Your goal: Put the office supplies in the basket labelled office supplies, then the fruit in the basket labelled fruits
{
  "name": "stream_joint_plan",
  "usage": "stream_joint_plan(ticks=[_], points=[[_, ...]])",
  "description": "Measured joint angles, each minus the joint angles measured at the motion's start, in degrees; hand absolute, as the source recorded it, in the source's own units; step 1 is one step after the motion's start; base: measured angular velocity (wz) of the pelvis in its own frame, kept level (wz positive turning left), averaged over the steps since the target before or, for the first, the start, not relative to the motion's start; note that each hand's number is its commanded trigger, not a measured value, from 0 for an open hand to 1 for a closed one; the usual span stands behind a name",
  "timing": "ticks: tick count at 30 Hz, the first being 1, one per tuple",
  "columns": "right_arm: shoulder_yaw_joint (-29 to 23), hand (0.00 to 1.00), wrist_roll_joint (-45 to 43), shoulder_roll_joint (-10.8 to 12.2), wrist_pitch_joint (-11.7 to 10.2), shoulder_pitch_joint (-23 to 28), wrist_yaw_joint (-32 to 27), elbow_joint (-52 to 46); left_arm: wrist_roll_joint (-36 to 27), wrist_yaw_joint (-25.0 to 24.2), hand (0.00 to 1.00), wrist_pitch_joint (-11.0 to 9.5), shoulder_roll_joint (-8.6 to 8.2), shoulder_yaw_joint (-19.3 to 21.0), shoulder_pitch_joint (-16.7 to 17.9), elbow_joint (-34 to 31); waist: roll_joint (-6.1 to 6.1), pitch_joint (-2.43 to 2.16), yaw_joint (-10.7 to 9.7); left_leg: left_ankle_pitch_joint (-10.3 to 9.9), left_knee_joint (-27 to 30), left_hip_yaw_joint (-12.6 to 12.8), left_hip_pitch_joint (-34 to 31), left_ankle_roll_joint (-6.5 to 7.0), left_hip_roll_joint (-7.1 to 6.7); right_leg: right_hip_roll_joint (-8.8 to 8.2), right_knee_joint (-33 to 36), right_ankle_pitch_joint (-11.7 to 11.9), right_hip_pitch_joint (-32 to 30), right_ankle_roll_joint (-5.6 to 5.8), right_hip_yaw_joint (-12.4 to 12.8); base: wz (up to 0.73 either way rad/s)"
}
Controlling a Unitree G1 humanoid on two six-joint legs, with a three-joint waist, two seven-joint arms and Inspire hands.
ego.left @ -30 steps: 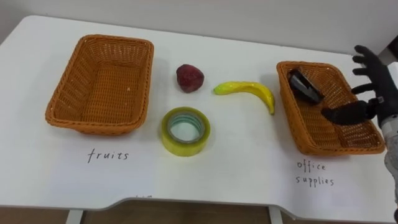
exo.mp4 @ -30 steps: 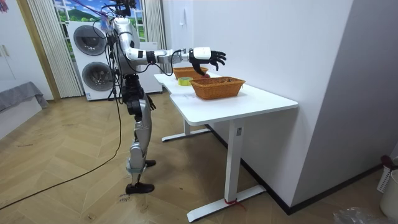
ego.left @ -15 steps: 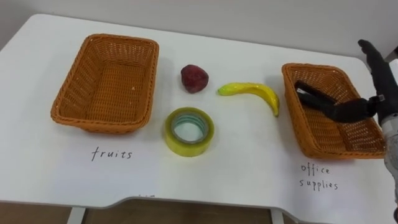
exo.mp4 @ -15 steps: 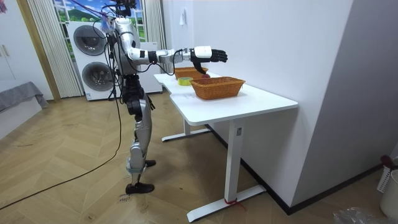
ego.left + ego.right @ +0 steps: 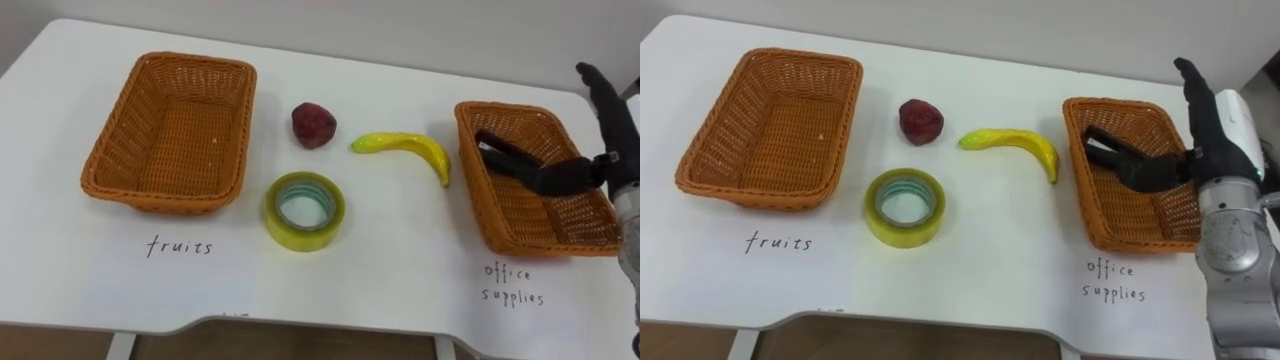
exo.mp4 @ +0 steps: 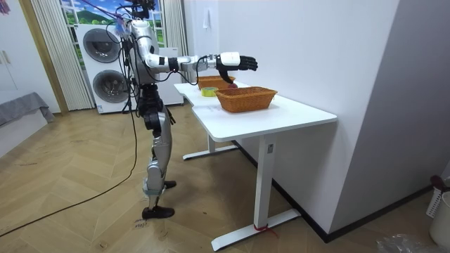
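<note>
A yellow banana (image 5: pixel 405 148), a dark red fruit (image 5: pixel 313 124) and a yellow tape roll (image 5: pixel 305 238) lie on the white table between two wicker baskets. The left basket (image 5: pixel 165 200), labelled fruits, holds nothing. The right basket (image 5: pixel 540 240), labelled office supplies, holds a black stapler (image 5: pixel 1098 153), mostly covered by my thumb. My right hand (image 5: pixel 612 120) hovers over that basket's right side, open, with fingers straight and pointing away and the thumb stretched across the basket. In the room view the right hand (image 6: pixel 235 62) is held out above the table.
I stand at the long side of the white desk (image 6: pixel 295 112), which meets a wall at its far edge. Handwritten labels sit on the table in front of each basket. Washing machines (image 6: pixel 105 63) stand behind me.
My right hand's spread, bent fingers have straightened and its thumb has swung over the stapler. The view has shifted slightly; the objects on the table stay put.
</note>
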Motion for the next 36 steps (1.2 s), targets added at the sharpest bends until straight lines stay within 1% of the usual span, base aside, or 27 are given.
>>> stream_joint_plan(ticks=[5, 7, 11, 13, 16, 18, 21, 24, 27, 28, 32, 36], points=[[0.0, 0.0, 1.5, 0.0, 0.0, 0.0, 0.1, -3.4, -0.1, -0.1, 0.0, 0.0, -0.02, 0.1, 0.0, 0.0, 0.57, -0.31, -0.1, 0.0, 0.0, -0.1, 0.1, 0.0, -0.01, 0.0, -0.1, 0.0, 0.0, 0.0, 0.0, 0.0], [0.0, 0.0, 2.2, 0.0, 0.1, 0.0, 0.5, -6.6, 0.0, -0.2, 0.0, 0.0, -0.01, 0.2, 0.4, 0.1, 0.79, -0.42, -0.1, 0.0, 0.1, -0.1, 0.2, 0.0, -0.01, 0.0, -0.1, 0.0, 0.1, 0.0, 0.0, 0.0], [0.0, 0.0, 4.3, 0.0, 0.1, -0.1, 2.0, -11.7, 0.0, -0.2, 0.0, 0.1, 0.08, 1.0, -0.2, 2.0, 0.74, -0.42, -0.3, 0.0, 0.1, 0.0, 0.5, 0.0, 0.0, 0.0, -0.1, 0.0, 0.6, 0.0, 0.0, 0.0], [0.0, 0.0, 5.6, 0.0, 0.1, -0.4, 3.3, -12.2, 0.0, -0.2, 0.0, 0.2, 0.12, 1.3, -0.1, 2.5, 0.56, -0.35, -0.2, 0.0, 0.1, 0.0, 0.5, 0.0, -0.02, -0.02, 0.0, 0.0, 0.8, 0.0, 0.0, 0.0], [-0.1, 0.0, 5.8, 0.0, 1.0, -1.7, 6.0, -12.7, 0.0, -0.3, 0.0, 0.6, 0.11, 1.7, 0.2, 2.4, 0.09, -0.25, -0.5, 0.0, 0.0, -0.1, 0.4, -0.01, -0.02, -0.01, 0.0, 0.0, 0.7, 0.01, 0.0, 0.0], [-0.1, 0.0, 6.1, 0.0, 2.1, -2.1, 7.5, -14.3, 0.0, -0.9, 0.0, 0.6, 0.19, 1.7, 0.5, 2.2, 0.13, -0.21, -0.5, 0.0, 0.0, -0.1, 0.3, -0.02, -0.01, 0.0, -0.1, 0.0, 0.7, 0.01, 0.0, 0.0], [0.0, 0.0, 7.6, 0.0, 2.3, -2.1, 9.1, -17.3, 0.0, -1.3, 0.0, 0.6, 0.24, 1.7, 0.5, 2.2, 0.12, -0.21, -0.5, 0.0, 0.0, 0.0, 0.3, -0.02, -0.01, 0.0, 0.0, 0.0, 0.7, 0.01, 0.0, 0.0], [0.0, 0.0, 11.4, 0.0, 3.0, -2.1, 11.4, -19.7, 0.1, -1.3, 0.0, 0.8, 0.31, 1.7, 0.3, 1.8, -0.01, -0.3, -0.2, 0.0, 0.2, 0.1, 0.3, -0.02, 0.0, 0.0, 0.0, 0.0, 0.6, 0.0, 0.0, 0.0], [0.2, 0.0, 12.5, 0.0, 3.6, -2.1, 13.5, -20.3, 0.1, -1.4, 0.0, 1.4, 0.38, 1.5, 0.2, 1.0, -0.11, -0.36, 0.0, 0.0, 0.1, 0.1, 0.4, -0.02, 0.0, -0.01, 0.0, 0.0, 0.6, 0.0, 0.0, 0.0], [0.3, 0.0, 12.5, 0.0, 4.3, -2.1, 14.3, -20.6, 0.1, -1.4, 0.0, 1.6, 0.47, 1.5, 0.1, 1.0, -0.13, -0.37, 0.1, 0.0, 0.1, 0.1, 0.4, -0.02, 0.0, -0.03, 0.0, 0.0, 0.6, 0.0, 0.0, 0.0], [0.6, 0.0, 12.5, 0.0, 5.2, -2.4, 17.4, -21.0, 0.1, -1.4, 0.0, 1.7, 0.56, 1.4, -0.4, 1.0, -0.07, -0.3, 0.1, 0.0, 0.1, 0.0, 0.3, -0.02, 0.0, -0.02, 0.0, 0.0, 0.6, 0.0, -0.1, 0.0], [1.4, 0.0, 12.6, 0.0, 5.7, -3.2, 19.9, -21.0, 0.1, -2.4, 0.0, 1.8, 0.54, 1.5, -0.7, 1.1, -0.29, -0.17, 1.0, 0.0, 0.0, -0.1, 0.3, -0.02, 0.0, 0.01, 0.0, 0.0, 0.5, 0.01, 0.1, 0.0]])
